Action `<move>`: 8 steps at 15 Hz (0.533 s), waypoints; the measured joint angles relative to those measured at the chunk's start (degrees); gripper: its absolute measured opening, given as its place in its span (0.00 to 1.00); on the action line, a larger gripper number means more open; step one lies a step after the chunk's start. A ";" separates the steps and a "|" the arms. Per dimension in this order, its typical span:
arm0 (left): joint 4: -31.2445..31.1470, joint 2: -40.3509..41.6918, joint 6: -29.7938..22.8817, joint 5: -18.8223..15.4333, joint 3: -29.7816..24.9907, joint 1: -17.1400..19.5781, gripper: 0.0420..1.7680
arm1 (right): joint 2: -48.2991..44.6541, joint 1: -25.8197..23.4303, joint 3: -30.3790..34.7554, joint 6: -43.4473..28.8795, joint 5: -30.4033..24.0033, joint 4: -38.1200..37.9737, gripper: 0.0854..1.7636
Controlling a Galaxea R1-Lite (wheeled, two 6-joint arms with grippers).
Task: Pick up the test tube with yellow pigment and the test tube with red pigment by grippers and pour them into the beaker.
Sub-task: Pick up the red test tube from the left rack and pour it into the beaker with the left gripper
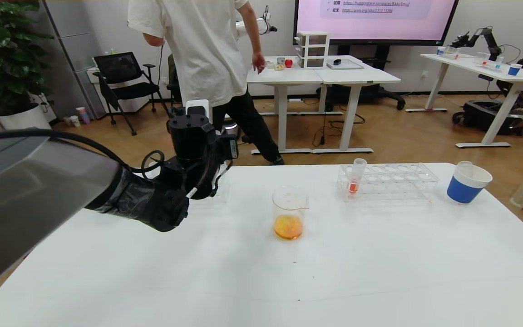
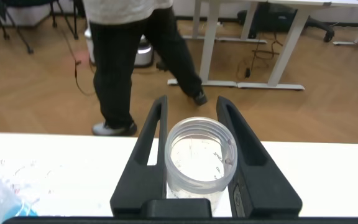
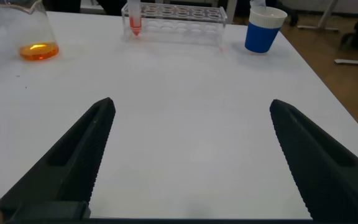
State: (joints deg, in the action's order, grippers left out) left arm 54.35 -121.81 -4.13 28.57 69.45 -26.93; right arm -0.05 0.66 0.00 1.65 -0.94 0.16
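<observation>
A white table (image 1: 379, 272) fills the head view, with a small clear glass beaker (image 1: 288, 212) near its centre holding a shallow pool of orange liquid. At about two o'clock from the beaker, near the far edge, a clear plastic rack (image 1: 388, 180) holds the test tube with red pigment (image 1: 356, 177) upright in an end hole, a little orange-red liquid at its bottom. A blue-and-white paper cup (image 1: 466, 182) stands beyond the rack at three o'clock. The left gripper (image 1: 200, 150) hovers at about ten o'clock from the beaker, over the far left of the table; its wrist view shows the two black fingers (image 2: 146, 149) pressed against either side of a slim clear tube (image 2: 199, 163), seen from above with its wide rim open. This tube looks empty, and no yellow liquid can be made out in it. The right gripper (image 3: 191, 158) is low over the near right of the table, its fingers spread wide with nothing between them. The red tube is probably very light, stiff and smooth, so it could slip or tip; gripping the upper barrel just under the wider rim seems safest, leaving the rim as a stop. The beaker is glass and breakable if knocked.
</observation>
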 joint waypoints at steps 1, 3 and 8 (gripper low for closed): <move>-2.19 1.22 -2.34 0.22 -0.07 0.52 0.29 | 0.00 -0.02 0.00 0.00 0.01 -0.02 0.98; -2.58 3.17 -2.61 -0.13 -1.18 2.13 0.29 | 0.00 0.00 0.00 -0.02 0.01 0.00 0.98; -3.17 8.80 -0.68 -7.72 -3.85 12.87 0.29 | 0.00 -0.02 0.00 -0.02 0.01 0.00 0.98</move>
State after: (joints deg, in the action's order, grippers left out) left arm 51.18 -113.01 -4.82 20.86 65.60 -14.06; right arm -0.05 0.63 0.00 1.62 -0.93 0.16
